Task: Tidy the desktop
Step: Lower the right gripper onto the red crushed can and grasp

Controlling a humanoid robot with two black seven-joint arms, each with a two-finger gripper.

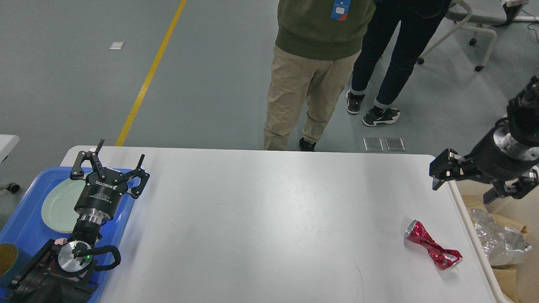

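Red crushed can [433, 245] lies at four o'clock on the white worktop [269, 219]: light, thin-walled, slippery; grip its pinched waist. Left gripper [108, 162] has jaws wide, empty; right gripper [463, 179] jaws apart, empty.

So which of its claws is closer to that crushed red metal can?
The right gripper, hovering above and beyond the crushed red metal can. The left gripper sits far across the white desktop.
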